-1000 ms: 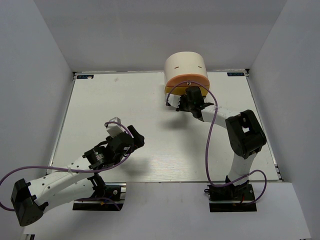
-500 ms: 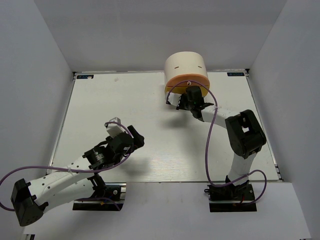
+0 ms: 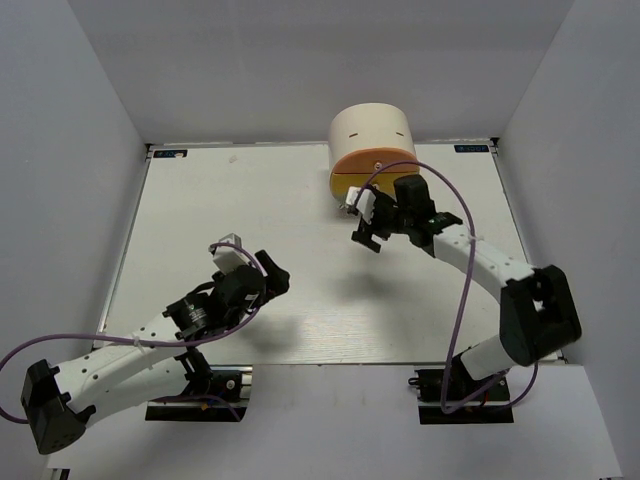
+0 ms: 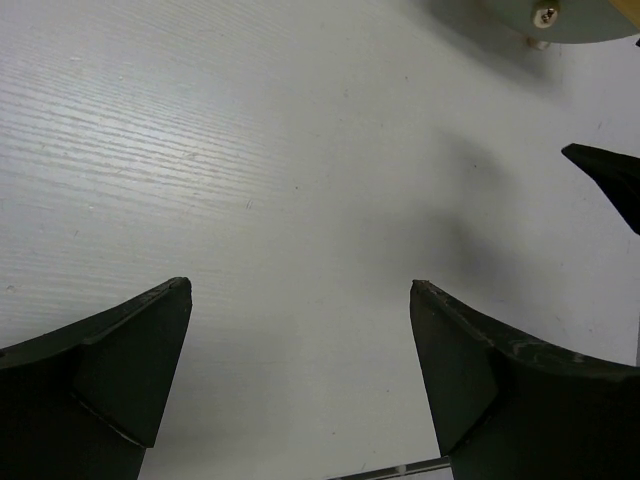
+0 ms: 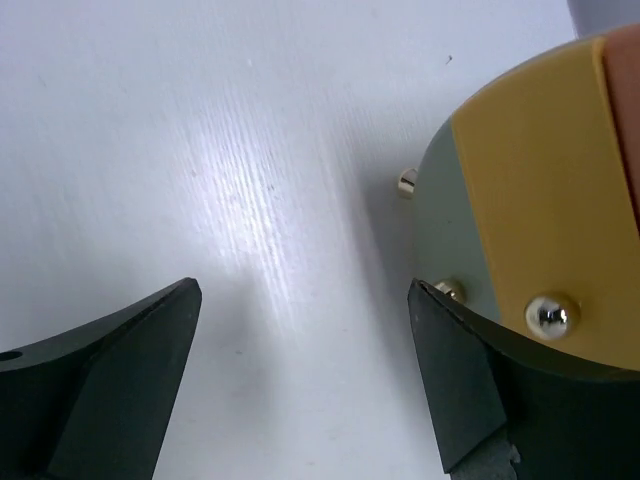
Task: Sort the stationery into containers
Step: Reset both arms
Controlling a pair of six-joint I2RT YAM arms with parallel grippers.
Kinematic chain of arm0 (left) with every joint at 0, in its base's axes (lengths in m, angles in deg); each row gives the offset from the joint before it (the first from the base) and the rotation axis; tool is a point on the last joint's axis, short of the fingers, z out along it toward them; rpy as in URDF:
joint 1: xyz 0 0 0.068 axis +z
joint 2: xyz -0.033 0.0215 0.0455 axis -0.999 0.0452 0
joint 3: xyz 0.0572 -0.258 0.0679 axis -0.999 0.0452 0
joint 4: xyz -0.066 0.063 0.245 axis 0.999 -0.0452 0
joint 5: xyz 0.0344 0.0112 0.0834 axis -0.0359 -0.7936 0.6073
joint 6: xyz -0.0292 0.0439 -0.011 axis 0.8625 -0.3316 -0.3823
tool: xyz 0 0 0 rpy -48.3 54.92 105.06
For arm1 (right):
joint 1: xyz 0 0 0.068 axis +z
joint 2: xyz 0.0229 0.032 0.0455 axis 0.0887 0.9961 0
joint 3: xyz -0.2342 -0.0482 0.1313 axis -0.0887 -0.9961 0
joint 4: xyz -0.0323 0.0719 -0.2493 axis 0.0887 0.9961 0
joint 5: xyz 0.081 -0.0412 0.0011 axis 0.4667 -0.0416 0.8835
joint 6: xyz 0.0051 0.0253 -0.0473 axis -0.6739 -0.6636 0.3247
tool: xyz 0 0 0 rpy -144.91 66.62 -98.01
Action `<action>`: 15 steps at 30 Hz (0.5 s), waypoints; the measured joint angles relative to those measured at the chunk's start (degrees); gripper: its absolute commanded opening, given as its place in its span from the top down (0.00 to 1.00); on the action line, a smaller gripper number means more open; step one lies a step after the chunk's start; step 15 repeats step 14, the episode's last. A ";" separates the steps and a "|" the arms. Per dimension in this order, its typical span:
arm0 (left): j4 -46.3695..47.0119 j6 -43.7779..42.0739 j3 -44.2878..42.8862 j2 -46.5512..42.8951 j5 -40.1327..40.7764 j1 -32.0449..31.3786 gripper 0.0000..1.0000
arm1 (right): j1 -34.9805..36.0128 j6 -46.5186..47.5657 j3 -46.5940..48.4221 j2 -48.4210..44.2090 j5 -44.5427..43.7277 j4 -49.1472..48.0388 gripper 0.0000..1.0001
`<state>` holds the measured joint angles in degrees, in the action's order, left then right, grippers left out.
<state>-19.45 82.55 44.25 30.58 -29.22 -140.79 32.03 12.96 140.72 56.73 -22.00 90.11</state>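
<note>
The containers are one cream drum-shaped organiser [image 3: 372,135] at the far middle of the table, with orange [image 3: 375,163], yellow [image 5: 540,200] and green [image 5: 445,220] drawer fronts and small metal knobs [image 5: 552,314]. My right gripper [image 3: 362,225] [image 5: 305,285] hovers just in front of it, open, with only bare table between its fingers. The left gripper [image 3: 274,275] [image 4: 300,285] is open and empty over the near-left part of the table. No stationery is in view.
White table [image 3: 250,200] with grey walls on three sides. The organiser's base and a knob [image 4: 545,15] show at the top right of the left wrist view, where a black fingertip of the right gripper [image 4: 610,180] also enters.
The right gripper has gone from shut at the organiser's drawer front to open and has drawn back toward me, its arm swinging out to the right. The left arm has not moved.
</note>
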 measured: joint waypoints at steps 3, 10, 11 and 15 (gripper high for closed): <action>1.97 -1.86 0.24 0.02 -0.76 0.02 0.00 | -0.20 -9.66 -2.12 -4.63 0.50 -1.33 0.10; 8.92 -7.80 0.59 1.11 -3.15 0.02 0.00 | -0.83 -30.34 -2.56 -7.56 -6.21 -1.81 0.10; 10.01 -8.63 0.59 1.49 -3.74 0.02 0.00 | -1.03 -31.80 -2.64 -8.28 -6.78 -1.68 0.10; 12.96 -11.06 0.59 2.95 -5.38 0.02 0.00 | -1.31 -35.21 -3.72 -11.91 -8.74 -1.99 0.10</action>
